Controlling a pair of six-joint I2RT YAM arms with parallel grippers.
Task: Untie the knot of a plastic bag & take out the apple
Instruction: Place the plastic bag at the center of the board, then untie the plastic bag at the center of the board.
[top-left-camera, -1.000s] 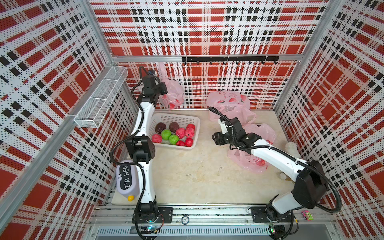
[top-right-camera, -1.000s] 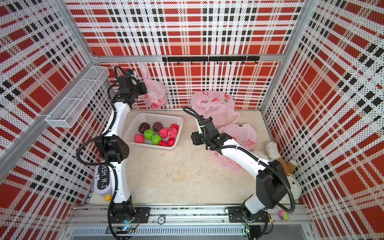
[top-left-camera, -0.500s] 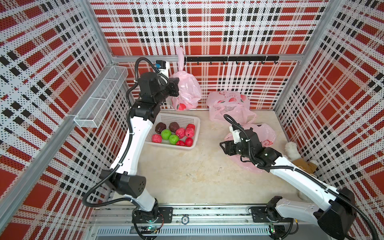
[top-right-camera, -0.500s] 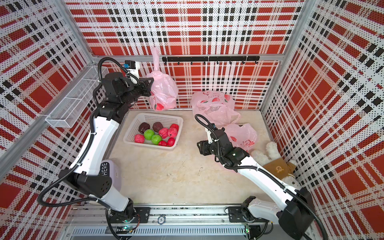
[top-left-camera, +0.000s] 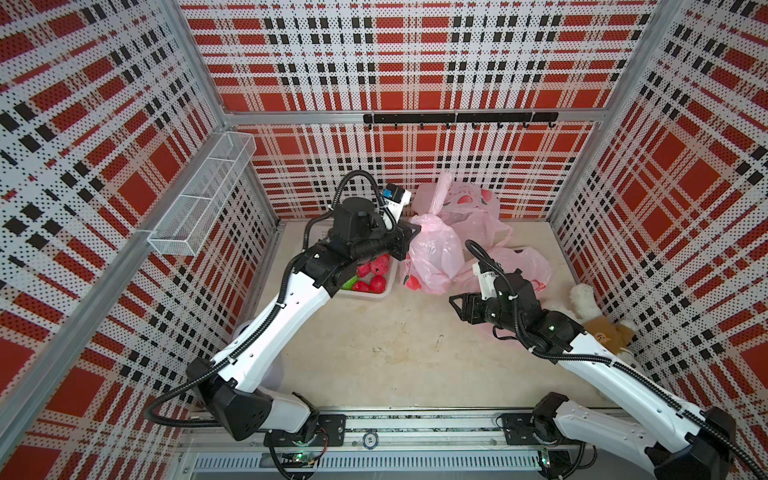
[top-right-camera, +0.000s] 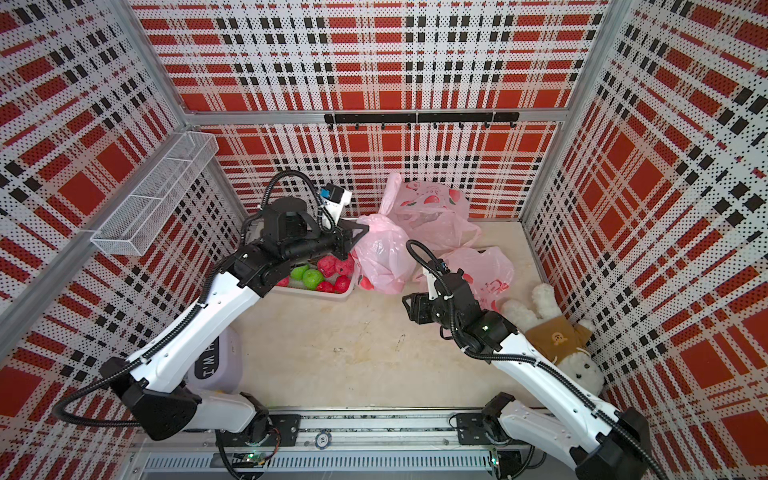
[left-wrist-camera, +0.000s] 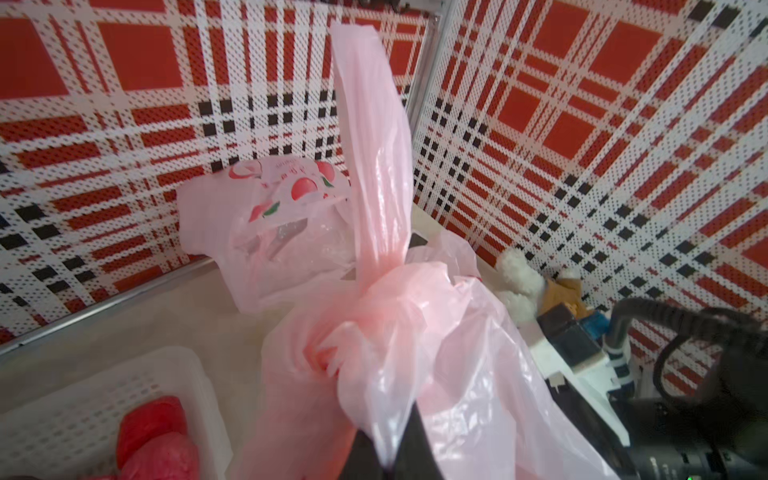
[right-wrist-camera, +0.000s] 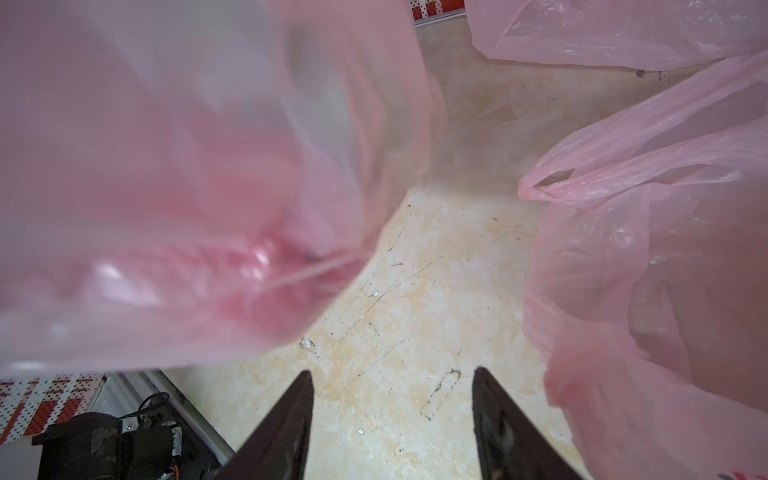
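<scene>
Three pink bags: left gripper (left-wrist-camera: 386, 459) pinches the knotted bag (top-left-camera: 434, 257), right of one basket (top-left-camera: 370, 293); far bag (top-left-camera: 469, 203) and right bag (top-left-camera: 528, 266) lie slack; right gripper (right-wrist-camera: 391, 370) gapes, empty

Left end effector (top-left-camera: 415, 228) swung knotted bag (top-left-camera: 434, 257) rightward, down beside basket (top-left-camera: 368, 294); right end effector (top-left-camera: 457, 307) retreated.

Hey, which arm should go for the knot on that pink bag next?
Right. The left gripper pinches plastic of the knotted bag near its knot; the right gripper hangs open, empty, close beside it.
</scene>
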